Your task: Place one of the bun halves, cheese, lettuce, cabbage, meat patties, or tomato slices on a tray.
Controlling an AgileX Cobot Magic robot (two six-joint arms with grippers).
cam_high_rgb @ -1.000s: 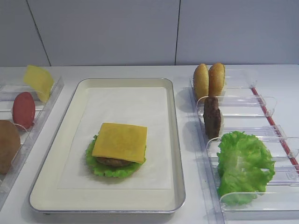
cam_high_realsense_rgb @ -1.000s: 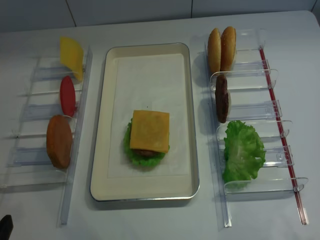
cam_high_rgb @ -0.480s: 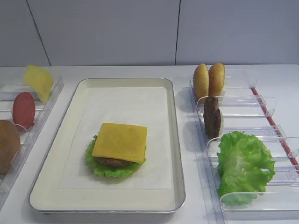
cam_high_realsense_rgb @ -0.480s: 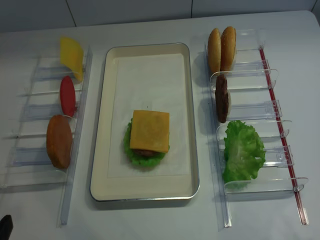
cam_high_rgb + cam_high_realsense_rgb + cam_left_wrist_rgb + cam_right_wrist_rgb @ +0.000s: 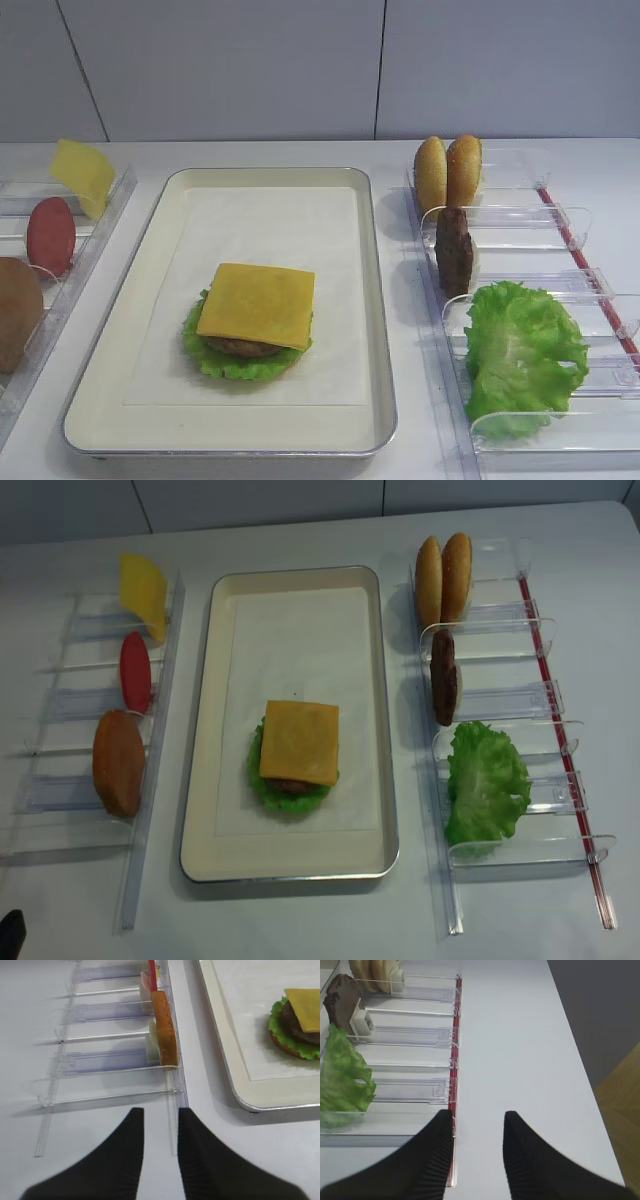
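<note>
1. Here, the left gripper hangs low over the white table, its 2 black fingers parted by a narrow gap with nothing between them.
2. Just ahead of it stands the left clear rack; an orange-brown bun half stands on edge in the nearest filled slot, with a red tomato slice farther ahead.
3. Ahead and to its right lies the cream tray, holding a stack on its paper liner: a bun half at the bottom, lettuce and a meat patty on it, and the cheese on top.
4. The right gripper is also parted and empty, above the table beside the right clear rack.
5. Ahead and to its left, that rack holds loose lettuce, then a dark patty on edge, then 2 bun halves farthest off.
6. In the overhead view a pale yellow slice leans at the far end of the left rack.
</note>
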